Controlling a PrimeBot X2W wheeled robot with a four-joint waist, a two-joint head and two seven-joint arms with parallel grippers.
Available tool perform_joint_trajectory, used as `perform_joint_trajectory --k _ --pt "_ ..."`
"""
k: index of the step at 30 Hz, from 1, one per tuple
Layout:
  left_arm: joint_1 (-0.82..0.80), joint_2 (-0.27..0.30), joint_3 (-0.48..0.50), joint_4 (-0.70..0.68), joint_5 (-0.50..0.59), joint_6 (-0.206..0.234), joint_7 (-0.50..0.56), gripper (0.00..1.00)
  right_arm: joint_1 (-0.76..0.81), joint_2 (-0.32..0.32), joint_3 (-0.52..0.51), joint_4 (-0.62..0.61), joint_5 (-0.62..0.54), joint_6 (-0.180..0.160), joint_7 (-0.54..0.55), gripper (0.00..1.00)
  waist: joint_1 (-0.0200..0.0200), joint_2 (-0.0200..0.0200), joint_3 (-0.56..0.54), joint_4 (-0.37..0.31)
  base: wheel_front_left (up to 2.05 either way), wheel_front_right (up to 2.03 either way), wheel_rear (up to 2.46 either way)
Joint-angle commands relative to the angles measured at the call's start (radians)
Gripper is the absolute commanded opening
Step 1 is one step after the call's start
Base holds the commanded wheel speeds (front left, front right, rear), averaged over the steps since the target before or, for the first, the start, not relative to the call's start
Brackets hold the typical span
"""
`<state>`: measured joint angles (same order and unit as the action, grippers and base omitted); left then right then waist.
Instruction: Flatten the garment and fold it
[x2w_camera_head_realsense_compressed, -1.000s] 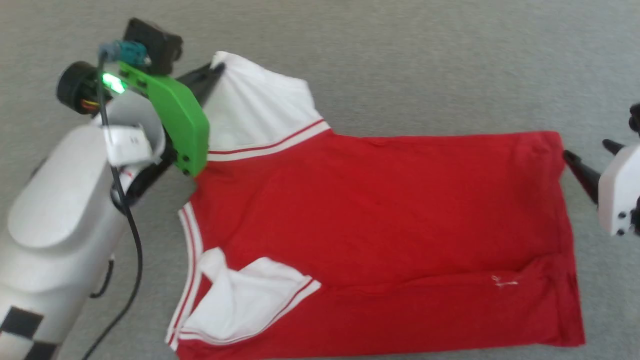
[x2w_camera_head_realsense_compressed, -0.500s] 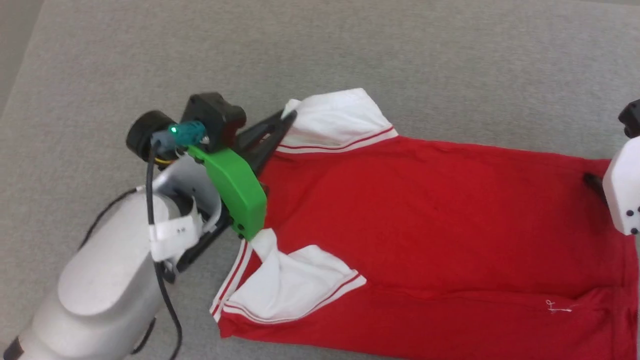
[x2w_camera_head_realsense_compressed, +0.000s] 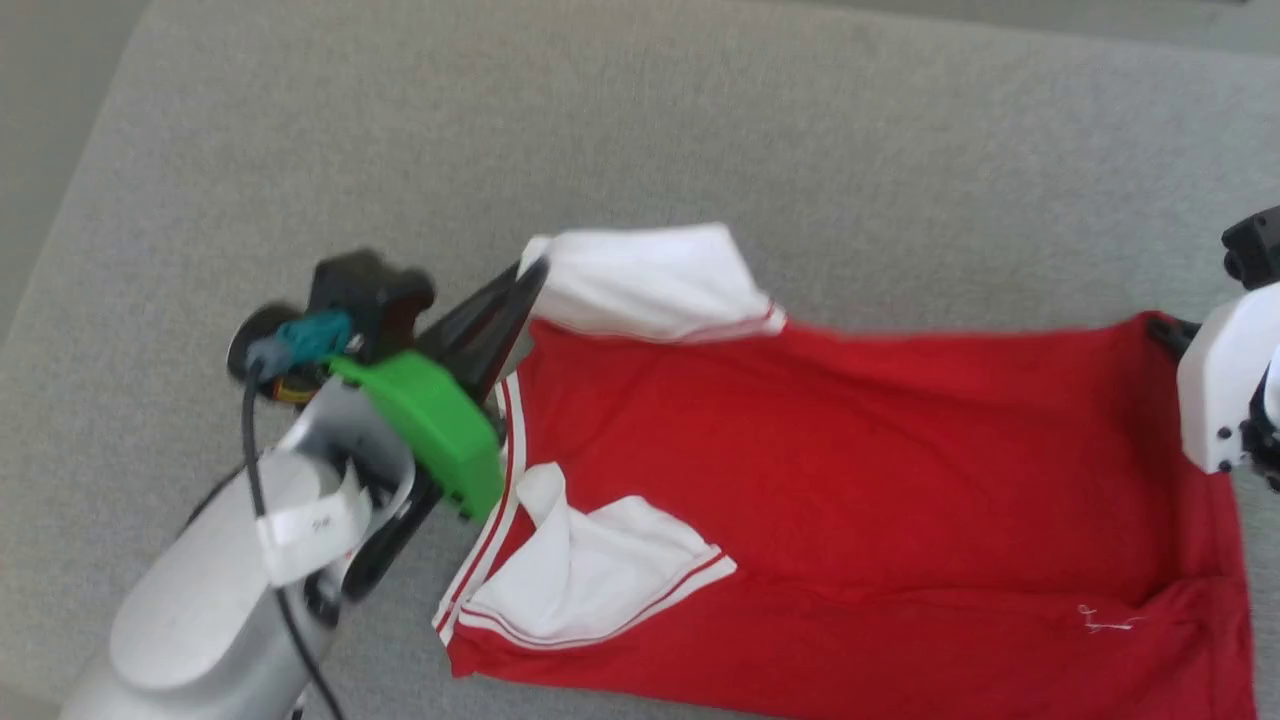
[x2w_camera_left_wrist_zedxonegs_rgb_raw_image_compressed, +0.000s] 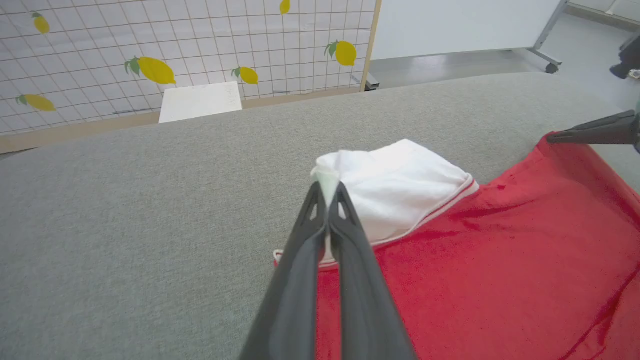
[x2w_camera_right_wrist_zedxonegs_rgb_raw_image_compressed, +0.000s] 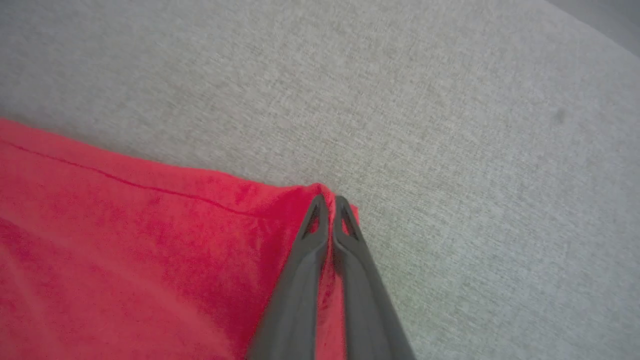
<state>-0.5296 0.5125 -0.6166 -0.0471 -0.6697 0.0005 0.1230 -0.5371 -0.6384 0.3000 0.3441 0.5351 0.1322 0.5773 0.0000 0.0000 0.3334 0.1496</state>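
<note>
Bare grey pad (x2w_camera_head_realsense_compressed: 700, 120) stretches wide beyond the shirt (x2w_camera_head_realsense_compressed: 850, 450), which lies across its near side with its far edge held up. A lemon-print screen (x2w_camera_left_wrist_zedxonegs_rgb_raw_image_compressed: 150, 50) stands past the far edge. The left gripper (x2w_camera_left_wrist_zedxonegs_rgb_raw_image_compressed: 327, 187) pinches the white sleeve (x2w_camera_left_wrist_zedxonegs_rgb_raw_image_compressed: 400, 185). The right gripper (x2w_camera_right_wrist_zedxonegs_rgb_raw_image_compressed: 328, 200) pinches the red hem corner (x2w_camera_right_wrist_zedxonegs_rgb_raw_image_compressed: 300, 195).

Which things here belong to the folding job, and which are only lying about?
Job: red shirt; left gripper, shut on its white sleeve; right gripper, shut on its hem corner.
Lying about: white box; lemon-patterned screen.
</note>
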Motion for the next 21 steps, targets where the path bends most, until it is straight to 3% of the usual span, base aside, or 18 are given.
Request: perform_joint_trajectory --k 1,7,12,17,21 --pt "0.038 0.013 0.01 -0.005 -0.014 0.01 -0.012 0.0 0.025 0.008 -0.013 -0.01 0.017 -0.002 -0.025 0.0 0.0 0.0 -0.073 -0.023 0.0 0.0 0.0" --pt "0.175 0.059 0.039 -0.046 -0.061 0.05 -0.034 0.0 0.133 0.011 -0.086 -0.086 0.017 -0.002 -0.099 0.0 0.0 0.0 -0.178 -0.033 0.0 0.0 0.0" --pt "0.31 0.103 0.042 -0.079 -0.108 0.064 -0.034 0.0 0.287 0.045 -0.17 -0.182 0.013 -0.002 -0.085 0.0 0.0 0.0 -0.222 -0.035 0.0 0.0 0.0" --pt "0.416 0.108 -0.021 -0.051 -0.106 0.053 -0.032 0.0 0.44 0.066 -0.204 -0.265 -0.028 -0.002 -0.039 0.0 0.0 0.0 -0.227 -0.037 0.0 0.0 0.0" --pt "0.454 0.081 -0.085 0.068 -0.107 0.017 -0.022 0.0 0.56 0.083 -0.202 -0.3 -0.039 -0.002 0.013 0.0 0.0 0.0 -0.219 -0.034 0.0 0.0 0.0"
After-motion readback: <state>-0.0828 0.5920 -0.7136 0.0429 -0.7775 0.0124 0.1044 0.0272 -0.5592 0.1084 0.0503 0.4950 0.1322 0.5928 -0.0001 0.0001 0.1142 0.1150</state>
